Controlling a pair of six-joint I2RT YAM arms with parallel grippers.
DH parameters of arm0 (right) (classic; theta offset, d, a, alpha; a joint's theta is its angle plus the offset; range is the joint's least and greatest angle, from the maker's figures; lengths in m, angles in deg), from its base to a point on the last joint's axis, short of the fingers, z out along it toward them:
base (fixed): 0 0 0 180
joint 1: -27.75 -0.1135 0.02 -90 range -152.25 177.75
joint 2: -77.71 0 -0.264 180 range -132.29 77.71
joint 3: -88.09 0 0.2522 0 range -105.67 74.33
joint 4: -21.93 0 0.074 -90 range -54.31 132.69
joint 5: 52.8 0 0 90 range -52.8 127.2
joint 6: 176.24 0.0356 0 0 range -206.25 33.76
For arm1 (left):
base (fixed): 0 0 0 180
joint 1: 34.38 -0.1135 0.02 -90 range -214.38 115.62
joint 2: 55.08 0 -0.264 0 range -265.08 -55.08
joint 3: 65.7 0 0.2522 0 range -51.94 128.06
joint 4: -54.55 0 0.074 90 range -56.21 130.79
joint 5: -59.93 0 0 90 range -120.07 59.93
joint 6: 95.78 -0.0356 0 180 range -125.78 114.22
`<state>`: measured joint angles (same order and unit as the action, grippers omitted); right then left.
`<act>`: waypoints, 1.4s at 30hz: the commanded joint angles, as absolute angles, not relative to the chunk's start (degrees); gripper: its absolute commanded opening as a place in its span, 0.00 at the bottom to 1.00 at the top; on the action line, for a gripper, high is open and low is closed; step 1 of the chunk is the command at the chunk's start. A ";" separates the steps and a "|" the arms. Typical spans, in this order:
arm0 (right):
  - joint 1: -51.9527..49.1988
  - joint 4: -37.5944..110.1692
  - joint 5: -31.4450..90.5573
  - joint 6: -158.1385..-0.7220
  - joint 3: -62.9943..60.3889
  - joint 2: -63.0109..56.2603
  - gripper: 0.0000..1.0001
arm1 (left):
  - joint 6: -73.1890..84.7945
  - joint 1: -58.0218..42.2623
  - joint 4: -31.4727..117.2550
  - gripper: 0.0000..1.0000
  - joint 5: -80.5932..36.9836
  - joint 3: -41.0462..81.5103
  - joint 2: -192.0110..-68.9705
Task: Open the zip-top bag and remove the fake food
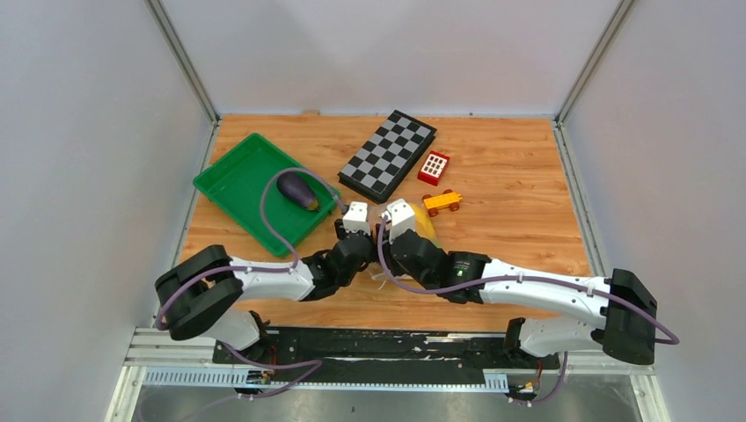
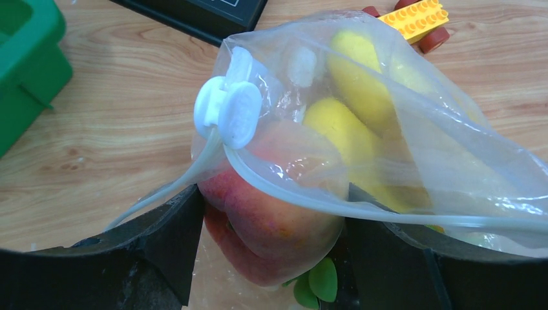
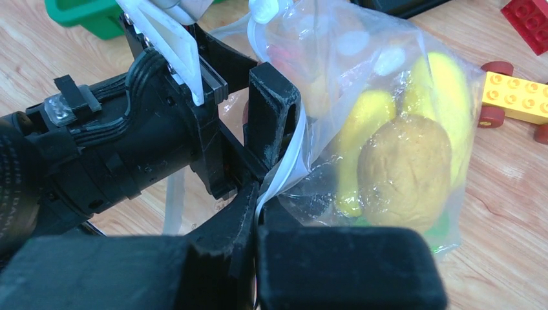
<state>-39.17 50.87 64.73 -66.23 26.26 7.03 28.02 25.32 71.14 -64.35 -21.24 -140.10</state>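
We see the left gripper [image 2: 273, 197] with its jaws spread round the peach [image 2: 271, 226], one finger against each side of it. The peach sits at the mouth of the bag [image 2: 413, 129], behind the zip strip [image 2: 388, 216], and we cannot tell whether it is fully inside. The white slider [image 2: 229, 113] stands at the strip's 11 o'clock end. The right gripper [image 3: 260, 206] has its jaws pressed together on the bag's zip edge.

Deeper in the bag lie yellow pieces [image 2: 352, 71], a tan round piece [image 3: 404, 171] and a green piece [image 2: 316, 281] low down.

From above, the bag rests mid-table [image 1: 519, 176], where the two grippers meet. At 10 o'clock from them the green tray [image 1: 233, 176] holds the eggplant [image 1: 296, 190]. The chessboard [image 1: 387, 154] lies at 12 o'clock, the red block [image 1: 434, 167] at 1 o'clock, and the yellow toy car [image 1: 442, 201] at 2 o'clock, just beside the bag
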 commanded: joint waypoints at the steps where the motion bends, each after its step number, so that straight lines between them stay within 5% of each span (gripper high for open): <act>1: -37.11 57.26 78.82 -65.50 25.25 6.61 0.00 | 28.68 26.56 60.60 0.40 -59.55 -16.59 -131.31; 8: -36.94 59.08 81.03 -66.09 24.95 7.12 0.00 | 32.45 26.57 44.24 0.41 -63.12 -14.76 -124.76; 30: -36.49 47.02 66.38 -69.24 32.59 17.20 0.03 | 37.95 23.45 41.41 0.37 -59.44 -6.42 -140.38; 42: -36.29 48.74 75.66 -69.20 33.08 10.20 0.00 | 36.51 23.45 41.06 0.30 -51.82 -8.56 -126.91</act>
